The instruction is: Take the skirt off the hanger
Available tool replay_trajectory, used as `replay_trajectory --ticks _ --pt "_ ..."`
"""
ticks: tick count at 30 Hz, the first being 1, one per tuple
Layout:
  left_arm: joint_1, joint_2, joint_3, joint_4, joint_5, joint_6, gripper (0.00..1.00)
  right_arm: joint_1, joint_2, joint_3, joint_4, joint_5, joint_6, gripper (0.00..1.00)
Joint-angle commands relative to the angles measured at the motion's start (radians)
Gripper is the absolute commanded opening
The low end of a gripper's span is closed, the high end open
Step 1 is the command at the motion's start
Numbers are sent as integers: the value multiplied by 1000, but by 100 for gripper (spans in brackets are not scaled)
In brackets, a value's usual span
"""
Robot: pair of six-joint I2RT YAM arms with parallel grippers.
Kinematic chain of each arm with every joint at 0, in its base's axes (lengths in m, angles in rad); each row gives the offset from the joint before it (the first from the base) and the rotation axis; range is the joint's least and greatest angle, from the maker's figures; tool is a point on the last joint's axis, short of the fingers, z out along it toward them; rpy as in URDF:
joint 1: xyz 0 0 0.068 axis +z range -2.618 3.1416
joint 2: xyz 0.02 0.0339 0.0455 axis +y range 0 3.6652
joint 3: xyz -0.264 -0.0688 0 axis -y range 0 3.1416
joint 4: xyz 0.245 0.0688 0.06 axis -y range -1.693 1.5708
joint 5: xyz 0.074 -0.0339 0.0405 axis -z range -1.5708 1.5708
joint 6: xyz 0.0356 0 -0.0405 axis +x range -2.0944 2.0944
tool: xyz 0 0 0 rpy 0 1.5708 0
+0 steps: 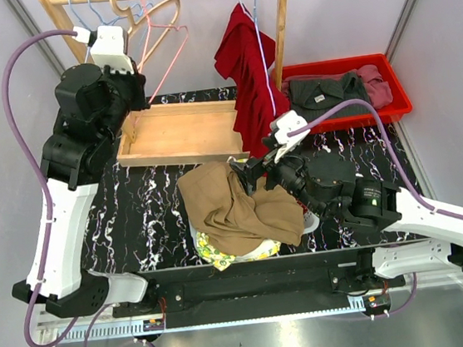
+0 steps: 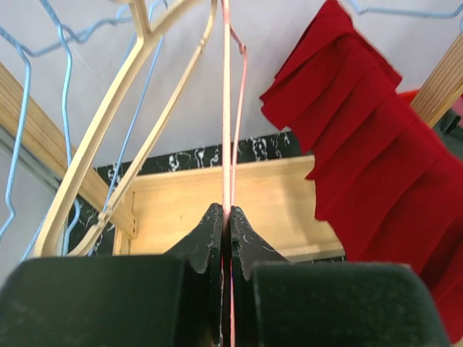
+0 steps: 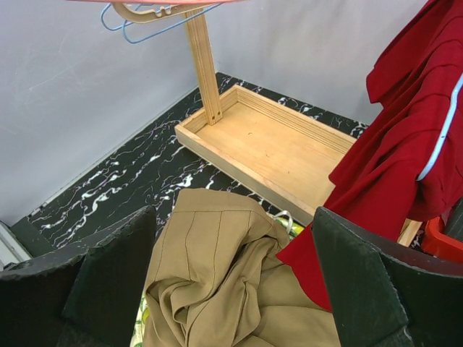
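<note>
The black, white-veined table (image 1: 127,210) carries a shallow wooden tray (image 3: 275,144), which lies ahead of the fingers (image 3: 108,267) of the right gripper (image 3: 233,217) and below and beyond the tips of the left gripper (image 2: 226,217). A heap of tan cloth (image 3: 217,275) sits between and under the right fingers, spilling over a yellow patterned cloth (image 1: 211,255) at the table's near edge. A red bin (image 1: 336,64) rests on the far corner, off to the right of those fingers

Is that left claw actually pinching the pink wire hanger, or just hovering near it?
Touching. The left wrist view shows the left gripper shut on the pink hanger, with its wire running straight down between the pressed-together fingertips.
</note>
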Motion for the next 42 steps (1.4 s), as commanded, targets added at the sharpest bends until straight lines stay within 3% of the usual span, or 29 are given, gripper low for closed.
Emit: replay_trajectory --ticks 1,11,23,32,33,34,35,36,39,42 --pt "-5 22 58 105 -31 9 0 6 3 5 51 25 -7 96" --pt "-6 162 166 114 -45 9 0 6 -20 -8 47 39 -11 95" --pt "-5 131 -48 166 -75 27 0 5 -57 -28 62 82 -68 96" --pt "-5 84 -170 208 -82 20 0 -37 -15 -3 149 298 -192 96" --pt "-6 78 -170 206 -82 21 6 -55 -11 3 151 327 -191 96" --pt "-5 74 -170 208 -77 24 18 -73 -8 6 151 341 -171 96" --pt "-5 68 -170 203 -74 27 37 -92 -5 6 151 352 -159 96" --pt "-6 58 -169 203 -72 27 62 -124 -5 5 151 373 -148 96" --pt "-5 29 -158 203 -72 26 87 -141 -17 -21 166 430 -113 95" --pt "-22 21 -120 209 -72 18 99 -141 -31 -69 206 495 -116 95"
